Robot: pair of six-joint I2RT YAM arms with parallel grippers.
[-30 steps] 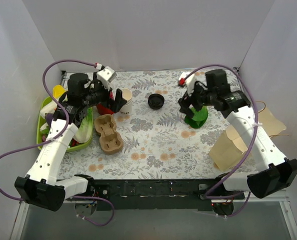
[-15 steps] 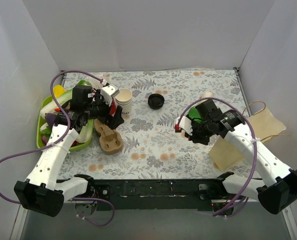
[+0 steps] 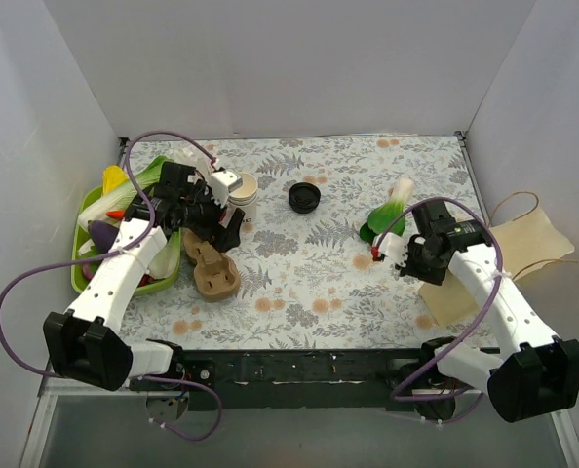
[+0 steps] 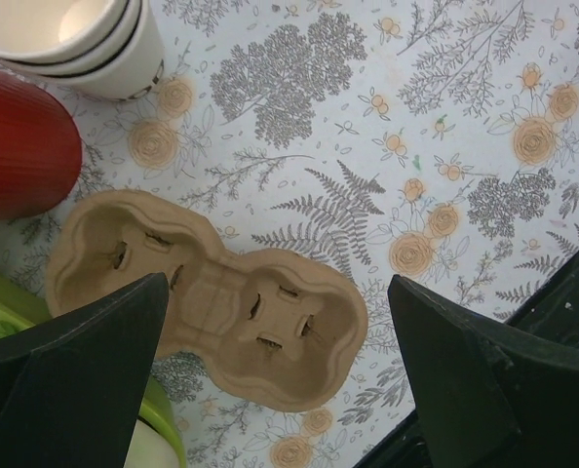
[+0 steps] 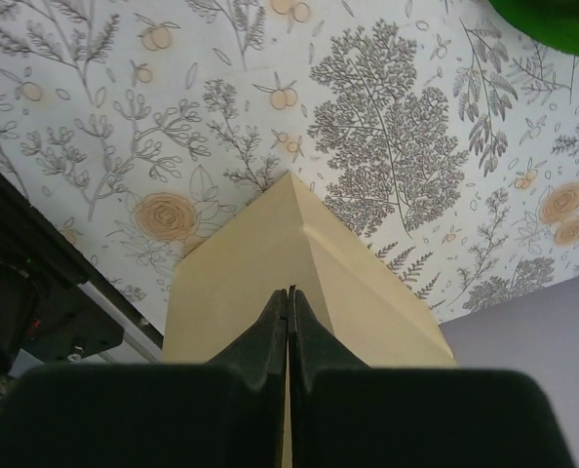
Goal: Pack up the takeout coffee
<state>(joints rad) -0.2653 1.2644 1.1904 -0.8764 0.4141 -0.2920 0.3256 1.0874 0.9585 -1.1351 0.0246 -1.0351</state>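
The takeout coffee is hidden in these views. My left gripper (image 3: 216,216) is open and hangs over the brown cardboard cup carrier (image 4: 212,292), whose hollows are empty. A red cup (image 4: 17,146) and a stack of lidless cream paper cups (image 3: 243,190) stand just beyond the carrier (image 3: 212,263). A loose black lid (image 3: 304,198) lies farther right. My right gripper (image 5: 289,297) is shut, its tips over the fold of a tan paper bag (image 5: 367,292). I see paper between them.
A green tray (image 3: 83,265) of vegetables sits at the left, under my left arm. A bok choy (image 3: 389,210) lies on the table beyond my right gripper. The tan paper (image 3: 528,239) bag reaches to the right wall. The black front rail (image 3: 299,370) borders the table.
My right gripper let go of the bok choy, shut, and drew back toward the near right over the paper bag. My left arm shifted lower and nearer, over the carrier, still open.
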